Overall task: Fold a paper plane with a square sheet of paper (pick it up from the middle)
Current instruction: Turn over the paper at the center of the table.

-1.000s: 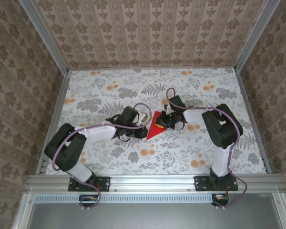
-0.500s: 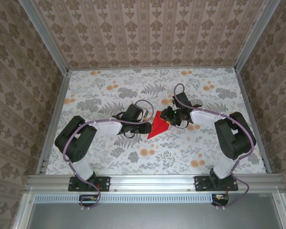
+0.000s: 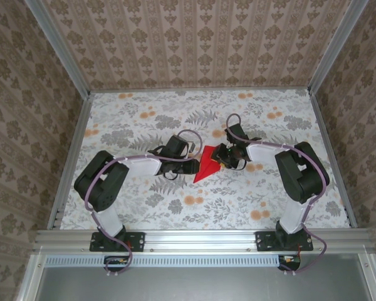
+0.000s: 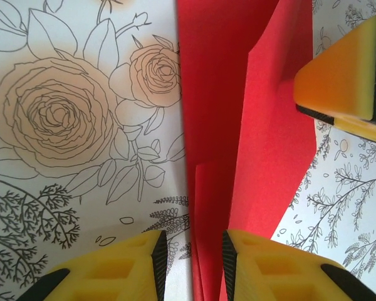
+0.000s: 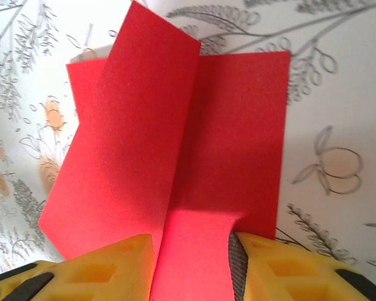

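Top external: square sheet of paper [image 3: 205, 165] creased, pointed, not yet plane; left gripper [image 4: 194, 241] and right gripper [image 5: 191, 244] jaws straddle it, clamping unclear.

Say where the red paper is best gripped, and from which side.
Pinch the red paper at its centre crease, coming from above and straddling it; one flap looks lifted along that crease, while the rest lies flat on the table.

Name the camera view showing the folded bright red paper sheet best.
Right wrist: the bright red paper sheet is large, centre crease and lifted flap clear. Left wrist crops it to overlapping layers; top external shows a tiny pointed shape.
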